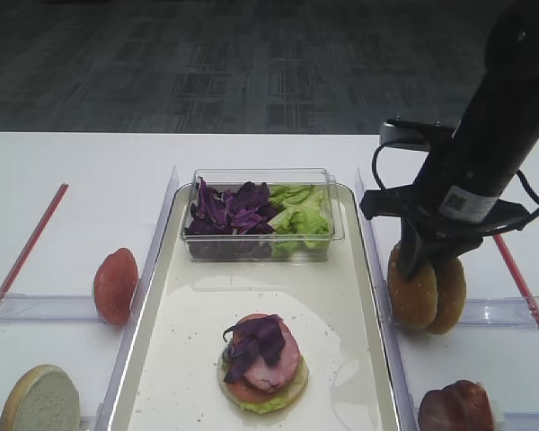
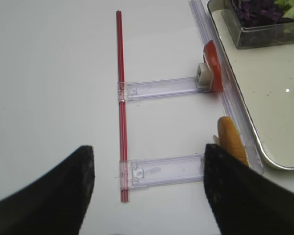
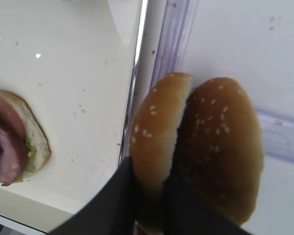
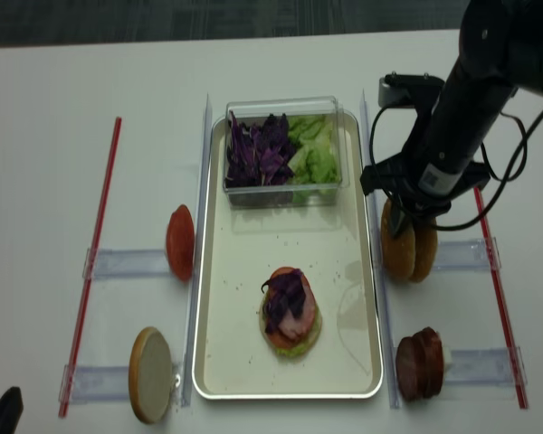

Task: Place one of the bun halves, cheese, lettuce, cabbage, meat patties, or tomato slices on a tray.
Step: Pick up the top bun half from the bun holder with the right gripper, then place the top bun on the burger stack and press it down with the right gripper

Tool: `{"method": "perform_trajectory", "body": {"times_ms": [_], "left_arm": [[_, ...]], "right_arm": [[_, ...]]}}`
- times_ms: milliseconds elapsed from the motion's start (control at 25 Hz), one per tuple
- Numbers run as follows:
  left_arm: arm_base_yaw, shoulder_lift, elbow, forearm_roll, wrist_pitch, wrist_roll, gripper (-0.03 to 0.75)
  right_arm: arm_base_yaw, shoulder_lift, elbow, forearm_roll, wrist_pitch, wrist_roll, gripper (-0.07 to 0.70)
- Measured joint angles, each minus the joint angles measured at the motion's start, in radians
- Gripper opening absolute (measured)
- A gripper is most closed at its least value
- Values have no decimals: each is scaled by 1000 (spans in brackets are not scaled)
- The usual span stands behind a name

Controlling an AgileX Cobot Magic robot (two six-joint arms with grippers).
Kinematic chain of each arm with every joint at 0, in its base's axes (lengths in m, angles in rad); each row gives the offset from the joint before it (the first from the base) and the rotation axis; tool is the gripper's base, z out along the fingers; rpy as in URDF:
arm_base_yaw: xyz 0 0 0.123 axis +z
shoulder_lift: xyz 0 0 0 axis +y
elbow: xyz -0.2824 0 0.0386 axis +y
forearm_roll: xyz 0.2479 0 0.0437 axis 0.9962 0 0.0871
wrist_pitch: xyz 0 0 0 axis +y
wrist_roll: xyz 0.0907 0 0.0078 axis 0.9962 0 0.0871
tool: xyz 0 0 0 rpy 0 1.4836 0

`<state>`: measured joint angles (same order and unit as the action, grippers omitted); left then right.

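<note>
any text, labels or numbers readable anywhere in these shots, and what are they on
White sticker on the right arm: dark print on it, too small and blurred to read.
Nothing else carries text: none on the tray, the clear plastic box, the bun halves or the red strips.

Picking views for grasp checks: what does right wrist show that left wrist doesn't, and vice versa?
Right wrist only: the right gripper shut on the nearer of two upright sesame bun halves, the second bun leaning against it, and the edge of the stacked burger on the tray.

Left wrist only: the red strip, two clear holders, a red slice standing on edge, a bun half on edge, the clear box of cabbage and lettuce, and the open left gripper.

Both: the tray and its clear side rail.
</note>
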<state>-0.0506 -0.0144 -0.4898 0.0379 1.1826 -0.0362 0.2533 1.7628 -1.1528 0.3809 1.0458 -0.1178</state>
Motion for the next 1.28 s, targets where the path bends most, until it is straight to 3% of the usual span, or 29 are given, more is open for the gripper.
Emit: {"method": "perform_trajectory", "body": {"times_ms": [1040, 1280], "left_arm": [[0, 0, 0, 0, 0, 0, 440], [0, 0, 0, 0, 0, 0, 440]], "right_arm": [[0, -131, 0, 37, 13, 0, 152], [0, -204, 74, 73, -37, -9, 152]]}}
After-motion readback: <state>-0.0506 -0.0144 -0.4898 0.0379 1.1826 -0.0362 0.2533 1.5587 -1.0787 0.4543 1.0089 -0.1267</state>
